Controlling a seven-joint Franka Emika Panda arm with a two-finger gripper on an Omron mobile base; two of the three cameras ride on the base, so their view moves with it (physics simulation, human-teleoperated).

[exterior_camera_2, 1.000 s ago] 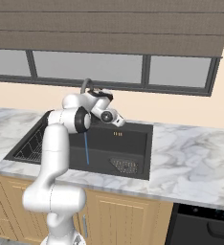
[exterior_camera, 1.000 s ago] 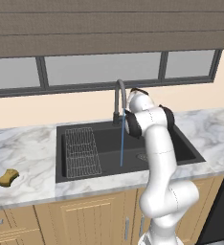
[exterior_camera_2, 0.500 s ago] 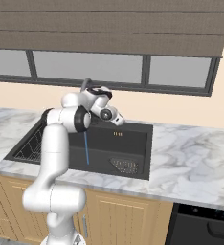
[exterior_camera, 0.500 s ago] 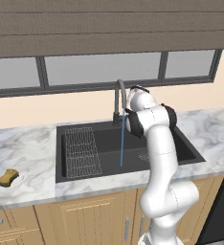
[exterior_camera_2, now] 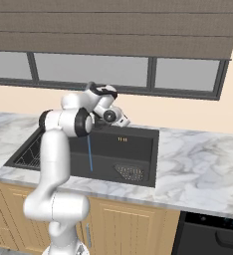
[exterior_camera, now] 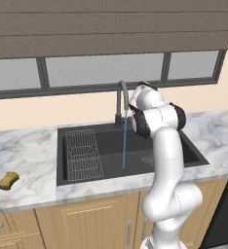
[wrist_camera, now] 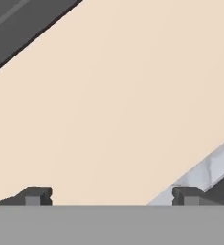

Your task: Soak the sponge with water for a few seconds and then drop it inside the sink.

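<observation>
- I find the end effector (wrist_camera: 109, 196) with its two fingertips (wrist_camera: 35, 196) standing wide apart and nothing between them; it carries no load.
- In the hand view it faces the bare cream wall (wrist_camera: 114, 95), with a strip of marble desk (wrist_camera: 214, 165) at 4 o'clock and a dark window frame (wrist_camera: 18, 28) at 11 o'clock.
- In the right base view I place the end effector (exterior_camera_2: 122, 121) raised over the back edge of the sink (exterior_camera_2: 138, 142), close beside the faucet (exterior_camera: 120, 99).
- The water (exterior_camera: 124, 141) is running: a thin blue stream falls straight from the spout to the basin floor.
- The sink holds a wire rack (exterior_camera: 84, 155) in its 9 o'clock half and a mesh strainer (exterior_camera_2: 130, 172) on the floor at the opposite end. No sponge is in the basin.
- The sponge (exterior_camera: 8, 180) lies on the marble desk well apart from the sink, off toward 9 o'clock in the left base view, untouched.
- Judgement: the tap step appears complete and the fetch step has not begun; soaking and dropping are not yet done.
- The next move calls for a wide swing of the arm toward 9 o'clock past the rack, a descent over the sponge with jaws wide, and a squeeze across its narrow width.
- Risk noted: the sponge sits far to the side; reach may require the base to drive.
</observation>
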